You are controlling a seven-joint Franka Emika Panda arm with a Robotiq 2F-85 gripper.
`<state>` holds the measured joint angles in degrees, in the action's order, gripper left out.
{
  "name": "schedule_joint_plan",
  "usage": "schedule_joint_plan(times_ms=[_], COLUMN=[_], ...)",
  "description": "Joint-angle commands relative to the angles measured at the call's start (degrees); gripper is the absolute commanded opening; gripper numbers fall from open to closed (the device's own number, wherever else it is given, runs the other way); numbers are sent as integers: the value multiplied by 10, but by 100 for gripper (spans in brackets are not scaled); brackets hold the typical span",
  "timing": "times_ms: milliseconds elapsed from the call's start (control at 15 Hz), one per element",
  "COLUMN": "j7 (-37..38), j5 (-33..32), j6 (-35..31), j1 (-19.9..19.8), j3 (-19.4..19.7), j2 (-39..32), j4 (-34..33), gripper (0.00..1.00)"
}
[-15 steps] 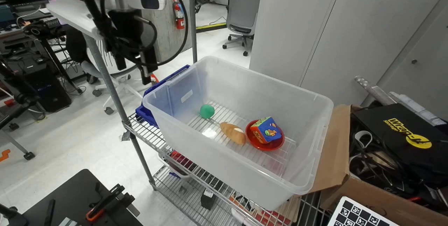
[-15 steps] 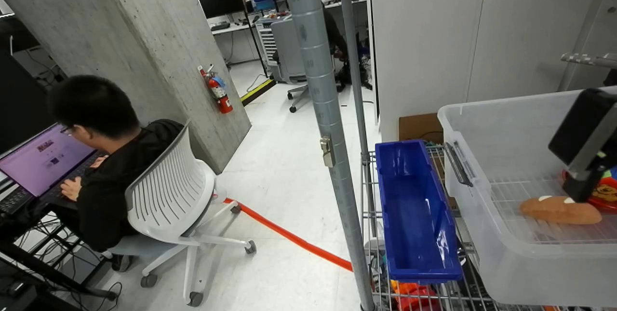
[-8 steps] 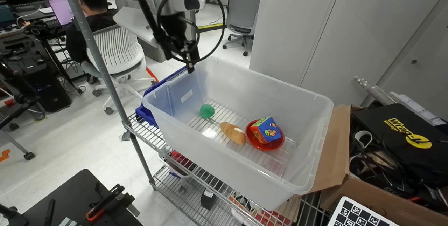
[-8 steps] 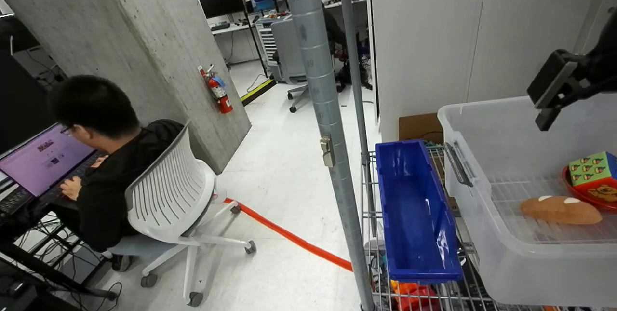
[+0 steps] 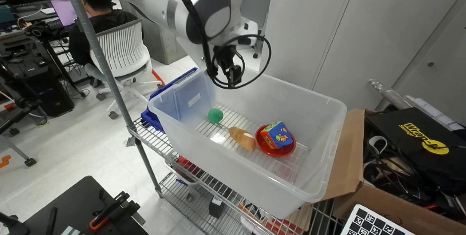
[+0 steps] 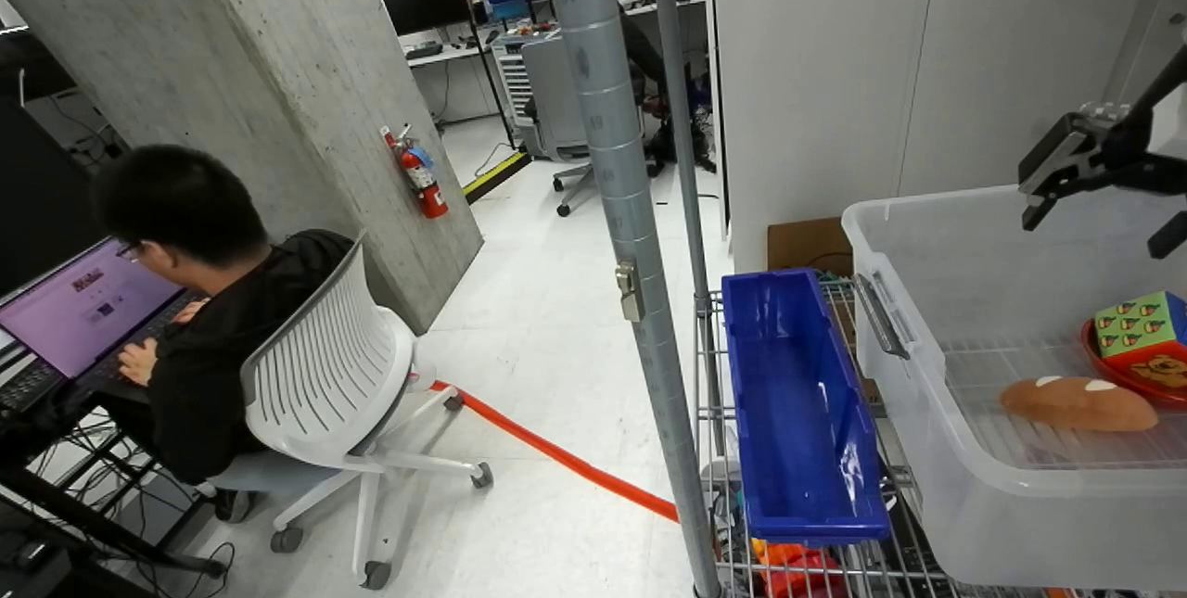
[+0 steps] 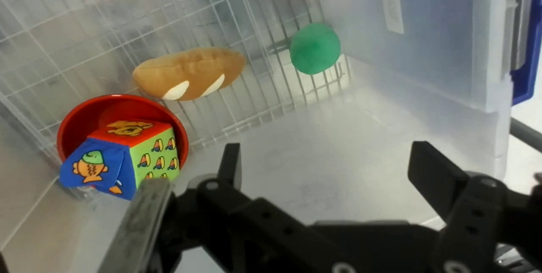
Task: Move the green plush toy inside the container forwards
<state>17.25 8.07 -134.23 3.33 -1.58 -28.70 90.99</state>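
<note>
The green plush toy (image 5: 215, 115) is a small round green lump on the floor of the container, near its labelled end wall. It also shows in the wrist view (image 7: 315, 48), but not in an exterior view from the bin's end. The container is a large translucent bin (image 5: 291, 98), also seen in that exterior view (image 6: 1039, 528) and the wrist view (image 7: 360, 137). My gripper (image 5: 233, 76) is high over the bin's far side, apart from the toy. In the wrist view its fingers (image 7: 325, 158) are wide apart with nothing between them; it also shows above the bin (image 6: 1099, 225).
In the bin lie a brown bread-shaped toy (image 7: 190, 72) and a red bowl (image 7: 63, 137) holding a colourful cube (image 7: 154, 154). A blue tray (image 6: 802, 422) stands beside the bin's end. A metal post (image 6: 621, 144) and a cardboard box (image 5: 349, 155) stand close by.
My gripper has moved right and slightly down in an exterior view, from beyond the bin's end to over the bin's far side. The green toy and the other things in the bin have not moved.
</note>
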Motion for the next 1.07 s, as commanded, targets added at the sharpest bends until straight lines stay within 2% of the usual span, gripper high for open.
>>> schedule_joint_plan(times_ms=[0,333,1000], j7=[19,35,106], j5=[71,121,124], j6=[-12,20,78], j1=[-23,-39,-29], j3=[-9,-20,-22], j2=[-96,-207,-353], j4=[-100,-207,-353], gripper=[100,100,100])
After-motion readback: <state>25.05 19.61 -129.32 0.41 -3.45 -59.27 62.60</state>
